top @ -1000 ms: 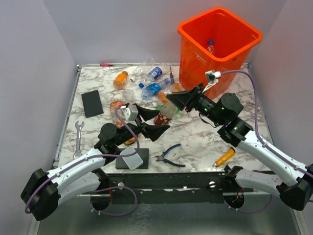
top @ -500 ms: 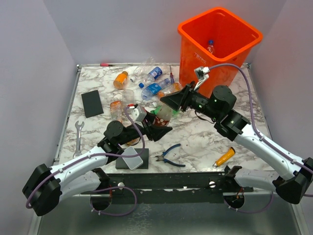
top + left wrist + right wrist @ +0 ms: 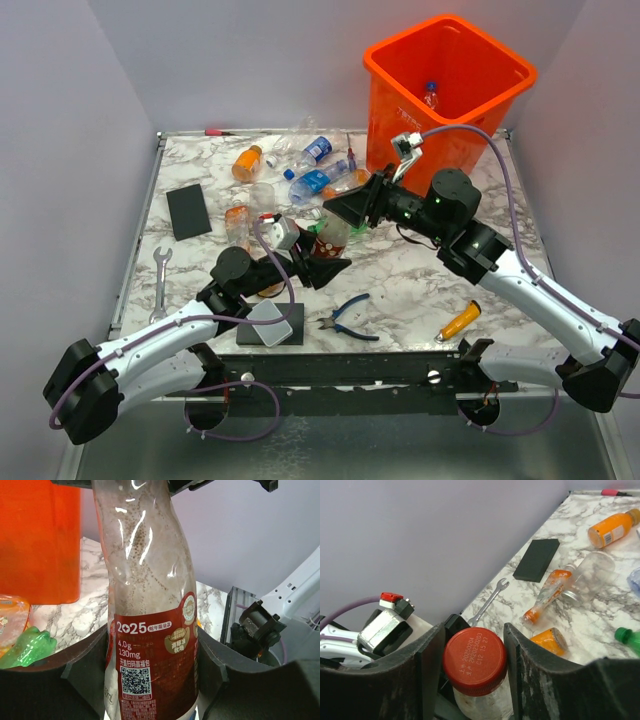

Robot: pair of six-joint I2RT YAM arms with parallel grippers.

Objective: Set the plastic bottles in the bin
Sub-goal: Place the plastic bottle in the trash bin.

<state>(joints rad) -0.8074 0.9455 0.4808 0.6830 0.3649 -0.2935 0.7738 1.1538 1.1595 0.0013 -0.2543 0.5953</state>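
A crushed clear bottle with a dark red label (image 3: 333, 235) (image 3: 150, 630) stands upright between both arms, near the table's middle. My left gripper (image 3: 325, 262) (image 3: 152, 652) is shut on its labelled lower body. My right gripper (image 3: 342, 208) (image 3: 474, 645) straddles its red cap (image 3: 474, 660) from the side, jaws slightly loose beside the cap. The orange bin (image 3: 400, 120) (image 3: 40, 540) stands at the far right with one bottle (image 3: 431, 95) inside. Several more plastic bottles lie at the table's back: an orange one (image 3: 246, 162) (image 3: 612, 529), blue-labelled ones (image 3: 308, 184) and a green one (image 3: 27, 647).
Blue-handled pliers (image 3: 348, 317) and an orange-handled screwdriver (image 3: 458, 322) lie near the front edge. A wrench (image 3: 161, 275) (image 3: 490, 597) and a black block (image 3: 188, 211) (image 3: 536, 560) are at the left. A dark pad (image 3: 270, 325) lies by the left arm.
The right gripper carried the bottle leftward to the left gripper. The left jaws closed round its label, and the right jaws have eased apart at the cap.
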